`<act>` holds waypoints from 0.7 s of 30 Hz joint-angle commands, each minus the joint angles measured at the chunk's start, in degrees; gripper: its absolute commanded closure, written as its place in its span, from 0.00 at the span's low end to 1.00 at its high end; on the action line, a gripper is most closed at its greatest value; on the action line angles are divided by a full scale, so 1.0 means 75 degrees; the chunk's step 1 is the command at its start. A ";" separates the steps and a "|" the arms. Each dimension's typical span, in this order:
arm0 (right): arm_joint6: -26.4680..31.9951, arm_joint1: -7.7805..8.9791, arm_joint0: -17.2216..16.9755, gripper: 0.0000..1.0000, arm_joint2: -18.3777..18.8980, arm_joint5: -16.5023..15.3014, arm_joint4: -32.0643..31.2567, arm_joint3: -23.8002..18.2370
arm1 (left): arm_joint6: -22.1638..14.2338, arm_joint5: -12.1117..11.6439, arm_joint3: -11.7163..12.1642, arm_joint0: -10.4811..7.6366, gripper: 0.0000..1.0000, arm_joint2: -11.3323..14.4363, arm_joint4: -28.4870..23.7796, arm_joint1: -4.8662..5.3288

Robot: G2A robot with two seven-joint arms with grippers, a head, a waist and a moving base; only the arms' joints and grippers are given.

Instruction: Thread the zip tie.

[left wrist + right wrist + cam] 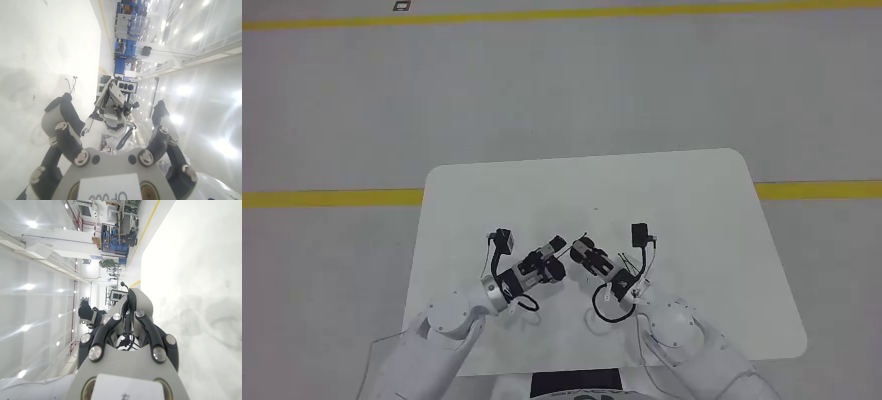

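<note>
Jaws released and spread wide on the left gripper (558, 246), its 2 dark fingers (65, 111) well apart, as we see it face the right gripper (132, 294) tip to tip above the white tabletop (692, 200). On the right gripper the jaws are clenched, pads pressed together; something thin seems to be pinched between them. The 2 tips hang just beside each other, over the middle of the tabletop's width and nearer its front edge than its far one. We cannot pick out the zip tie with certainty: a thin dark strand (72, 84) sticks out from the right gripper's tip, between the two tips. Wide white surface runs from the grippers to the far edge, the 2 rounded far corners and both side edges. Beyond the far edge lies grey floor (562, 90) crossed by a yellow line (332, 198).
</note>
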 commanded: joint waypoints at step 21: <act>0.0481 0.0006 -0.0091 1.00 0.0310 -0.0033 0.0063 0.0005 | -0.0095 -0.0073 0.0186 -0.0243 0.56 0.0167 0.0224 0.0067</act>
